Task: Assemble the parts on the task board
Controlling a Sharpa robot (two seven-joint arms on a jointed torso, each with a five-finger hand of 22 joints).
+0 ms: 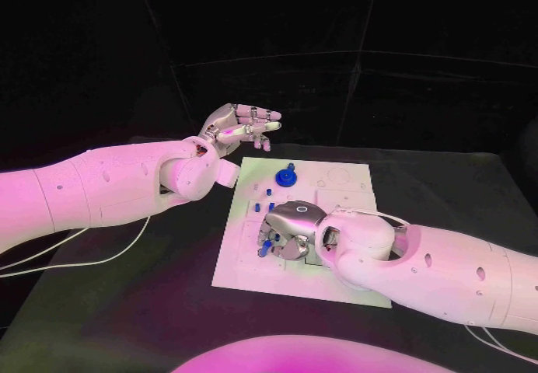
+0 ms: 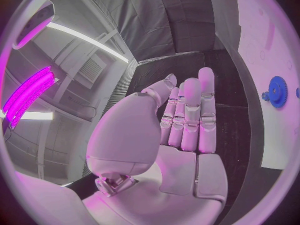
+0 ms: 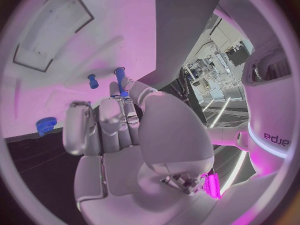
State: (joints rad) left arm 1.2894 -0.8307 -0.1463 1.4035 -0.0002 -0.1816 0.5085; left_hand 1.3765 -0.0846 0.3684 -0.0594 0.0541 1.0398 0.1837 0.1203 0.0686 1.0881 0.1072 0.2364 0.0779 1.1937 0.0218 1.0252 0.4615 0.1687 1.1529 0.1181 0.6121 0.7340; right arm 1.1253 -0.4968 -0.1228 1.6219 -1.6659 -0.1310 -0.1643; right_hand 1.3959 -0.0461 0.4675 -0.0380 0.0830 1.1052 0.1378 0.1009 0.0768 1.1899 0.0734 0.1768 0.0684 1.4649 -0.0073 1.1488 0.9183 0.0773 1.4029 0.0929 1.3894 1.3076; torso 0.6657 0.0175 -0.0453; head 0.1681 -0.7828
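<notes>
The white task board (image 1: pixel 337 183) lies in the middle of the black table. A blue gear (image 1: pixel 287 178) stands on its far part and also shows in the left wrist view (image 2: pixel 277 91) and the right wrist view (image 3: pixel 45 125). Small blue pegs (image 1: pixel 269 192) stand on the board's left side. My right hand (image 1: pixel 289 229) is low over the board's left middle. In the right wrist view its thumb and a finger pinch a long blue peg (image 3: pixel 121 79), beside a short blue peg (image 3: pixel 93 81). My left hand (image 1: pixel 241 124) hangs above the board's far left corner, fingers straight and together, holding nothing.
Black table (image 1: pixel 134 295) surrounds the board on all sides. White cables (image 1: pixel 68 260) trail from my left arm over the table's left part. My right forearm (image 1: pixel 448 272) crosses the board's right edge.
</notes>
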